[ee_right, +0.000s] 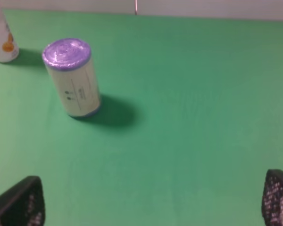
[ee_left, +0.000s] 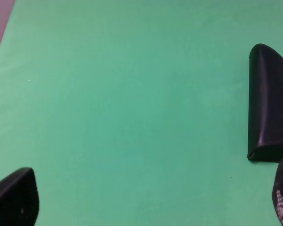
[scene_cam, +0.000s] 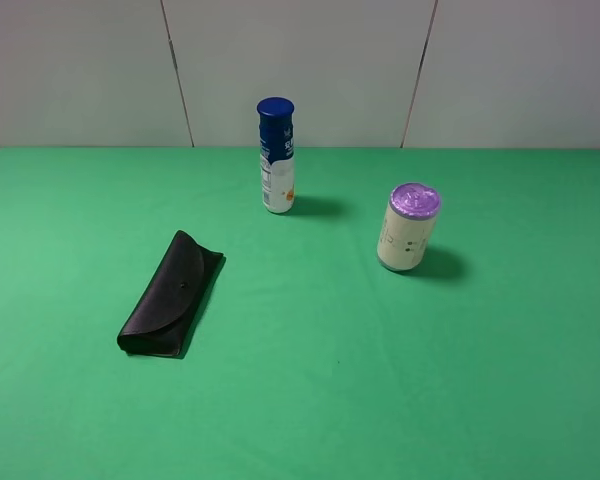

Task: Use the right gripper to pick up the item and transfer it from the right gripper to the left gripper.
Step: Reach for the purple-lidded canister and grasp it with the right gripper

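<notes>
nearest, meets the right gripper (ee_right: 148,205): released, mesh-faced fingertips far apart at the edges of its wrist view, nothing between them. same for the left gripper (ee_left: 148,200): released, holding nothing, hovering over green tabletop (ee_left: 122,94), with one end of a flat black case (ee_left: 269,108) just beyond one fingertip. shows neither gripper in the high view.

farther out, finds the item (ee_right: 73,77) standing upright on the tabletop, purple lid up. looks light and stiff: a thin-walled canister, probably smooth and a little slippery on its side, easy to tip if nudged. suggests a hold across the cream wall at mid-height, below the lid, leaving one end free for the left gripper at the handover.

sits well apart from the right gripper, ahead of it and off toward one fingertip rather than centred in the opening. in the high view, lies right of centre, on the right arm's side, well apart from the case.

farthest back, notes a taller blue-capped white bottle (scene_cam: 276,155), left of and behind the item, well apart from it, near the tabletop's rear edge.
</notes>
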Available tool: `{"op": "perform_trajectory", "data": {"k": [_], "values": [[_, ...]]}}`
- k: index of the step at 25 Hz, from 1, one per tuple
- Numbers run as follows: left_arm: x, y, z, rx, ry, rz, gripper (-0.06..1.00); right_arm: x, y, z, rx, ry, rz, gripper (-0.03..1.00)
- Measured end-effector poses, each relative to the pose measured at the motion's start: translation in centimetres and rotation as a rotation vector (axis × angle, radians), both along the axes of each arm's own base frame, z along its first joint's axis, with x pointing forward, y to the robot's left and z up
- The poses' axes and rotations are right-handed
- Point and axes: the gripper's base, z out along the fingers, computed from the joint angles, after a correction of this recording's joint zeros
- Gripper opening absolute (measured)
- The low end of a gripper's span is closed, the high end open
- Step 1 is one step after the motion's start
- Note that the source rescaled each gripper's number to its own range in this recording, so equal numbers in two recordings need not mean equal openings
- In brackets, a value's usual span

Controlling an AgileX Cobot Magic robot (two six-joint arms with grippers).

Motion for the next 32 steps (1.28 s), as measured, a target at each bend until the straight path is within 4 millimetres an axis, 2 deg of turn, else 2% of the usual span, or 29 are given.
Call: {"op": "perform_trajectory", "data": {"k": [4, 8, 12, 17, 23, 32], "values": [[0.0, 0.0, 0.0, 0.0, 0.0, 0.0, 0.98, 1.1, 0.1, 3.2, -0.005, 0.022, 0.002, 1.0], [0.0, 0.0, 0.0, 0.0, 0.0, 0.0, 0.98, 3.2, 0.3, 6.4, -0.011, 0.06, 0.003, 1.0], [0.0, 0.0, 0.0, 0.0, 0.0, 0.0, 0.98, 6.1, 0.6, 9.1, -0.019, 0.112, 0.006, 1.0], [0.0, 0.0, 0.0, 0.0, 0.0, 0.0, 0.98, 9.9, 1.4, 11.2, -0.029, 0.185, 0.058, 1.0], [0.0, 0.0, 0.0, 0.0, 0.0, 0.0, 0.98, 14.1, 3.9, 11.4, -0.06, 0.301, 0.179, 1.0], [0.0, 0.0, 0.0, 0.0, 0.0, 0.0, 0.98, 20.9, 7.8, 8.0, -0.12, 0.528, 0.236, 1.0]]}}
